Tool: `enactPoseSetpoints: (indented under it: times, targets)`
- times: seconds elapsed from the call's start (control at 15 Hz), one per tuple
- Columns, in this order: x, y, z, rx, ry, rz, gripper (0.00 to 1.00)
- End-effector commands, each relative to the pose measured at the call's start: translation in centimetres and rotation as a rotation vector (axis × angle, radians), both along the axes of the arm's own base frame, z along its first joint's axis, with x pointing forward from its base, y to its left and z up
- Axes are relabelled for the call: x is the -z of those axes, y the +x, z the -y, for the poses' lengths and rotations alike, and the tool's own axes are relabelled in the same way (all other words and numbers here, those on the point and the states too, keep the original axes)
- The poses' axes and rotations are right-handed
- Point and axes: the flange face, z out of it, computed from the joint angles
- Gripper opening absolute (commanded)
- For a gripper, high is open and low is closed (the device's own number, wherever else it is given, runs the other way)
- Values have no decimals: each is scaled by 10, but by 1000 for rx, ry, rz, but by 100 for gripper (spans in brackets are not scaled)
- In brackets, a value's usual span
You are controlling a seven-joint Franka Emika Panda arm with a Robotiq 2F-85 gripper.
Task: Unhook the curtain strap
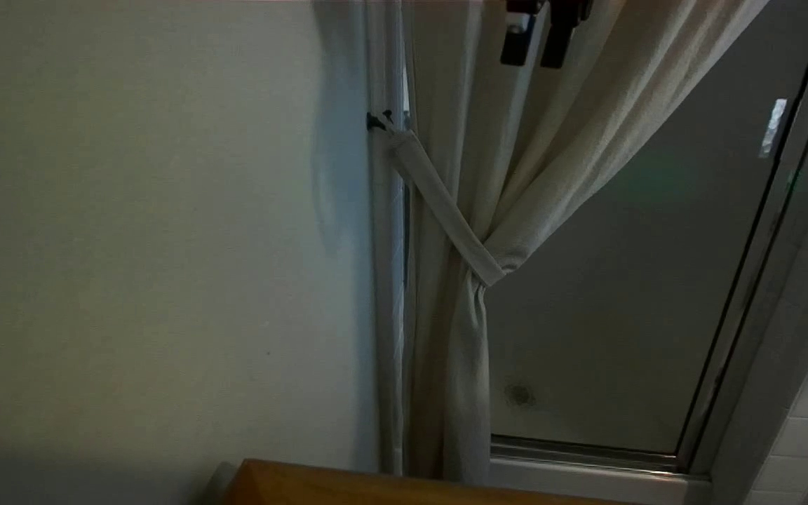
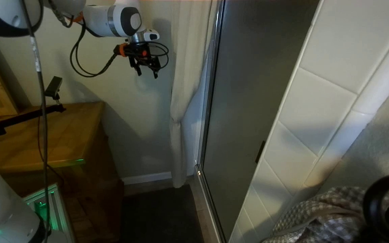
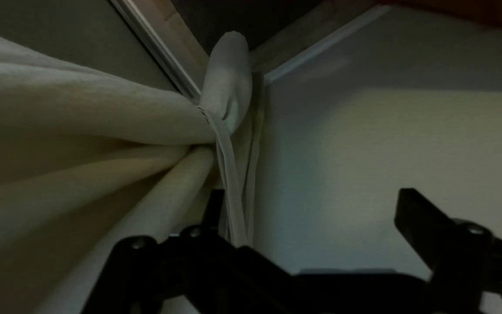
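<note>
The curtain strap point(image 1: 449, 214) is a flat cream band running diagonally from a small dark hook point(image 1: 376, 121) at the wall edge down around the gathered cream curtain point(image 1: 558, 189). In the wrist view the strap point(image 3: 230, 174) runs down beside the curtain point(image 3: 103, 113) and passes out of sight behind the left finger; the hook is hidden there. My gripper point(image 3: 312, 192) is open with nothing between its fingers. In an exterior view the gripper point(image 1: 532, 63) is above the hook's height. It hangs beside the curtain, near the wall, in an exterior view point(image 2: 147, 74).
A glass shower door point(image 2: 248, 101) with a metal frame stands past the curtain. A tiled wall point(image 2: 319, 87) is at the right. A wooden cabinet point(image 2: 89, 125) bears a camera on a black arm point(image 2: 29, 118). A dark mat point(image 2: 160, 216) lies on the floor.
</note>
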Motion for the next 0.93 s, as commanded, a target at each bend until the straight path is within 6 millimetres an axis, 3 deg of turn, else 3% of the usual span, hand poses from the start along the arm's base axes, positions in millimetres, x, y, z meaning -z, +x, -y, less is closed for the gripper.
enactPoseSetpoints:
  times: [0.0,0.33,0.87]
  targets:
    - [17,30,-33,25,69,-51,100]
    - [32,55,-55,1,62,0,100]
    - [35,93,-46,-146,20,107,100]
